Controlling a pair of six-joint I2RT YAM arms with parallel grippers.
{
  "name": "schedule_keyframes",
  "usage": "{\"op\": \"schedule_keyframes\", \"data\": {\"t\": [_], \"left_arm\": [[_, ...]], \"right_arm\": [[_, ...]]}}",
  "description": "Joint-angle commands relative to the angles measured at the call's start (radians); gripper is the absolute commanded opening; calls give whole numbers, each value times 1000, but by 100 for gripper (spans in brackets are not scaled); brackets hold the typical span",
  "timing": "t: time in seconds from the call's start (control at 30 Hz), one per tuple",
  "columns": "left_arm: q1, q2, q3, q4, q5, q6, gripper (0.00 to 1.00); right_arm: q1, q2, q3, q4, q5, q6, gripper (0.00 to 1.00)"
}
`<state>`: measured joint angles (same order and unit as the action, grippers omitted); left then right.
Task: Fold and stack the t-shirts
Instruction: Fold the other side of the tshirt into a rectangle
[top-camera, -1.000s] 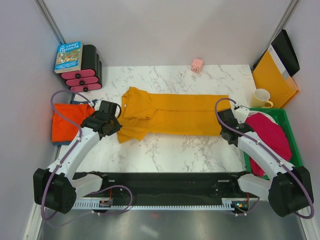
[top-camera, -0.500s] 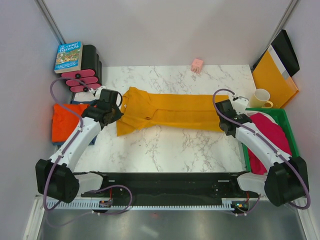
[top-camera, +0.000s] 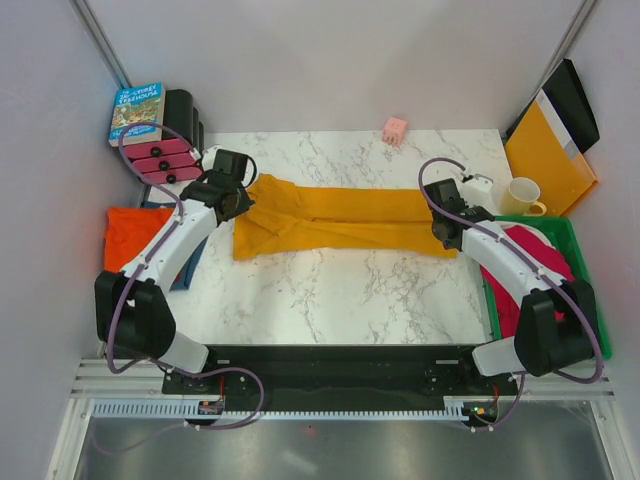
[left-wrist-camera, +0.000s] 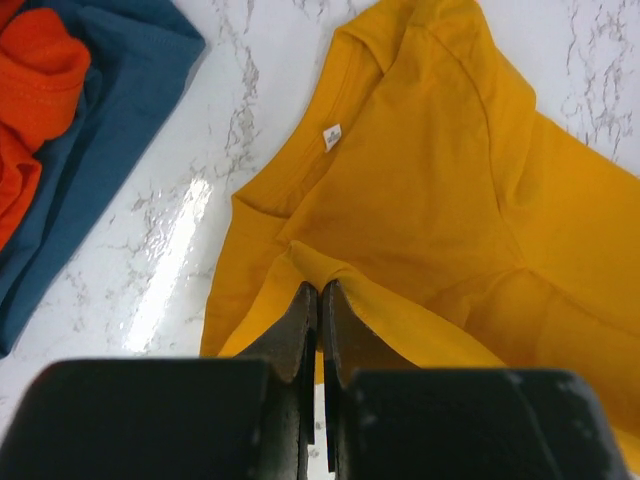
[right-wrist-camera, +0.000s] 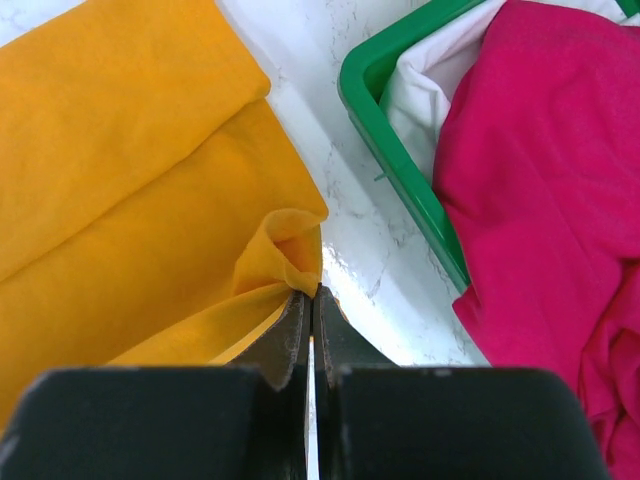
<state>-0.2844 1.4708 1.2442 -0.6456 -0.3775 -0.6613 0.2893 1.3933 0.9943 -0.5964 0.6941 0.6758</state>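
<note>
– Jaws on both sides: how are they standing?

– Both pairs are pressing together on cloth. The left gripper (left-wrist-camera: 320, 292) is pinching a raised fold of the mustard-yellow t-shirt (top-camera: 340, 222) just below its collar. The right gripper (right-wrist-camera: 312, 296) is pinching the puckered corner at the hem end.

– Where is that shirt lying?

– It is stretching as a long band across the far half of the table (top-camera: 330, 300), collar end to the left, hem end to the right. Its long edges are running roughly level with the table's far edge.

– What is crowding the ends?

– At the left, the red-orange t-shirt (top-camera: 135, 232) is sitting on the dusty blue t-shirt (left-wrist-camera: 110, 90) by the table's left edge, near the collar but apart from it. At the right, the green tray (right-wrist-camera: 400, 165) is standing just beside the hem corner, with only a narrow strip of marble between them. The magenta-pink t-shirt (right-wrist-camera: 540, 170) is filling the tray, over a white cloth (right-wrist-camera: 430, 85). The mug (top-camera: 522, 196) is standing near the right gripper, on its far side.

– And the open room?

– Bare marble is showing between the band and the arm bases, and a thinner strip is running behind it up to the pink cube (top-camera: 395, 129).
</note>
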Motion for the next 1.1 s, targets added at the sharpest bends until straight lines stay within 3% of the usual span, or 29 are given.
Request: {"op": "schedule_keyframes", "data": {"t": [0.0, 0.63, 1.07], "left_arm": [[8, 95, 122, 49, -69, 60, 2], [13, 448, 399, 41, -60, 98, 2], [14, 602, 552, 17, -58, 107, 2]], "right_arm": [[-36, 67, 72, 46, 36, 2, 0], [-125, 371, 214, 72, -5, 27, 0], [-160, 506, 322, 72, -5, 21, 0]]}}
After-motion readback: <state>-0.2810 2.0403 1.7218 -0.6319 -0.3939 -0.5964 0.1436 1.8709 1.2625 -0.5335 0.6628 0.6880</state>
